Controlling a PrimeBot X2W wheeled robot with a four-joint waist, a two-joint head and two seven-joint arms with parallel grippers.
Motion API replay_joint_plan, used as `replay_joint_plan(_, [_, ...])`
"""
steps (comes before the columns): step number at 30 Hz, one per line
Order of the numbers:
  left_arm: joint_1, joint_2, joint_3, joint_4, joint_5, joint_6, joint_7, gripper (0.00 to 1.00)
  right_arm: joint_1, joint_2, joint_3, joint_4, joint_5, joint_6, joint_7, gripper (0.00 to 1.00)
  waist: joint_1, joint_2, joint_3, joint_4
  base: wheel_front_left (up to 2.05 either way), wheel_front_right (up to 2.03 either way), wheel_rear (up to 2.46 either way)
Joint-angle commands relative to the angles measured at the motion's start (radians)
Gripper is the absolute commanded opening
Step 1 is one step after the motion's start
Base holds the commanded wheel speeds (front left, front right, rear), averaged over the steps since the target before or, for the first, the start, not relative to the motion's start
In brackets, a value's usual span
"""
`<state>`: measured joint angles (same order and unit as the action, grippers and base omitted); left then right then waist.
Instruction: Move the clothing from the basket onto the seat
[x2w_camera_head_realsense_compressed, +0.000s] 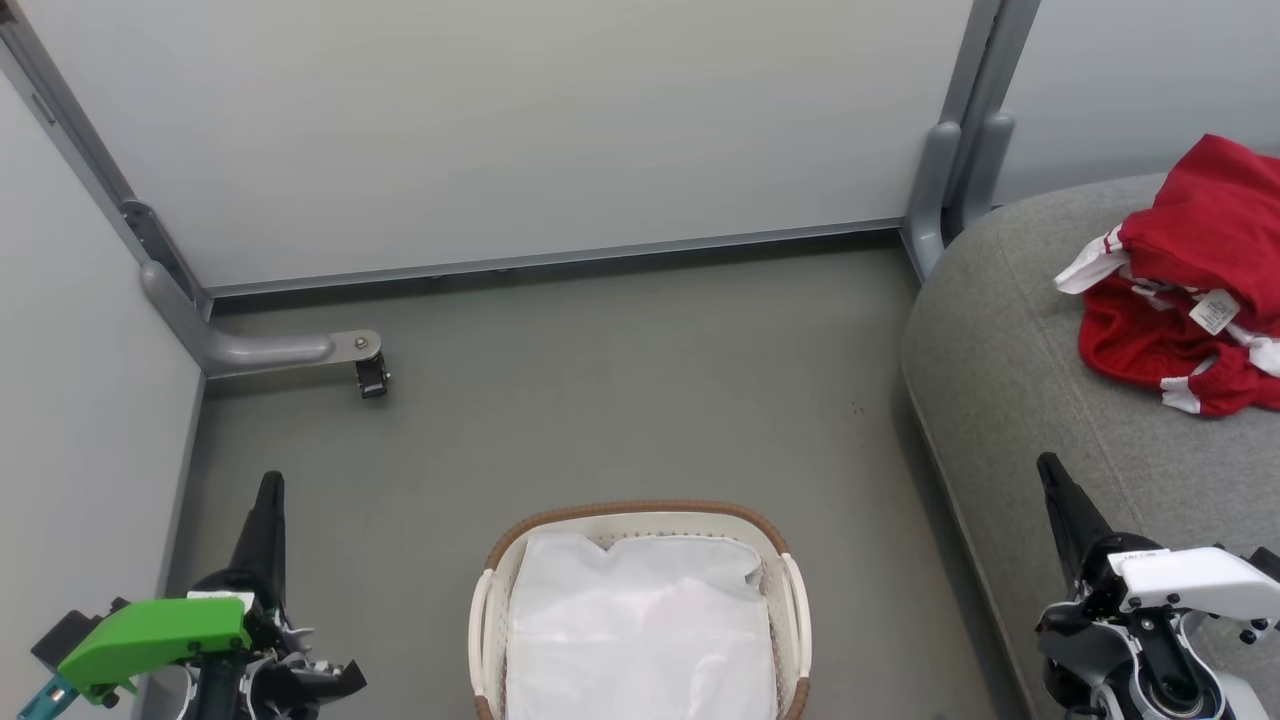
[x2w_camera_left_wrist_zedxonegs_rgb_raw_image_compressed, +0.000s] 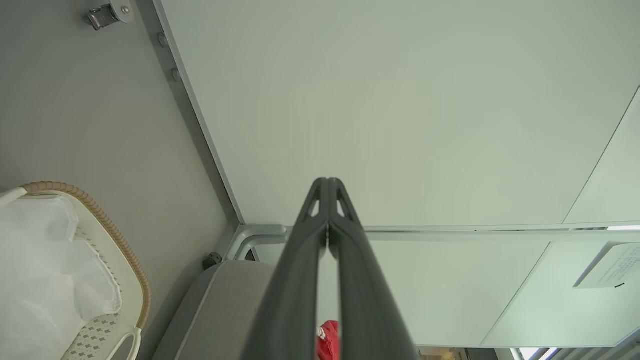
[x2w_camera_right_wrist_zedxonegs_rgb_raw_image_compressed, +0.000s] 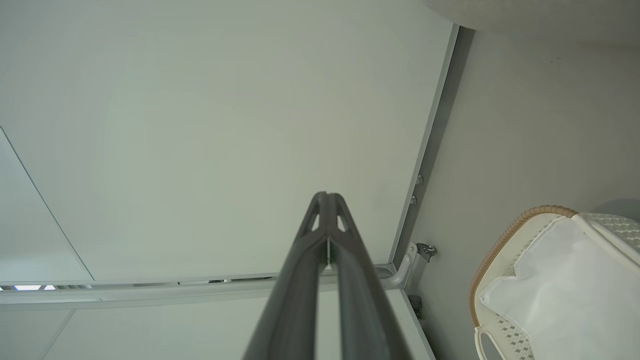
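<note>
Two pale partition panels (x2w_camera_head_realsense_compressed: 500, 130) meet at a corner over a bare grey-green floor (x2w_camera_head_realsense_compressed: 620, 380). The basket (x2w_camera_head_realsense_compressed: 640, 512) stands on that floor, its white liner (x2w_camera_head_realsense_compressed: 640, 630) inside. The clothing (x2w_camera_head_realsense_compressed: 1200, 270) lies heaped on the seat (x2w_camera_head_realsense_compressed: 1000, 380) to the right. The left gripper (x2w_camera_head_realsense_compressed: 271, 485) and right gripper (x2w_camera_head_realsense_compressed: 1047, 468) each have fingers pressed together, holding nothing.

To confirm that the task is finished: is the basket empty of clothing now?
Empty, as far as visible: the basket holds a white liner, while the red clothing lies crumpled on the grey seat.
</note>
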<state>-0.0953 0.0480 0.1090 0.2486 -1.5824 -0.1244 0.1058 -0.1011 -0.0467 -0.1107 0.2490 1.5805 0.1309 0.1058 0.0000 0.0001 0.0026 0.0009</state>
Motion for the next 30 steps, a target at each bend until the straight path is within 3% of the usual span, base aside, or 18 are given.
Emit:
replay_joint_plan(1, [-0.020,0.004,0.006,-0.005,-0.020,-0.010,0.009,0.00,-0.011,-0.006,-0.004,-0.006,0.020,0.000,0.008,0.00,0.0000,-0.0001,0.000,0.000,0.00,0.00,0.00])
replay_joint_plan(30, [-0.019,0.004,0.008,-0.005,-0.032,-0.009,0.012,0.00,-0.011,-0.006,-0.005,-0.007,0.034,0.000,0.012,0.00,0.0000,-0.0001,0.000,-0.001,0.00,0.00,0.00])
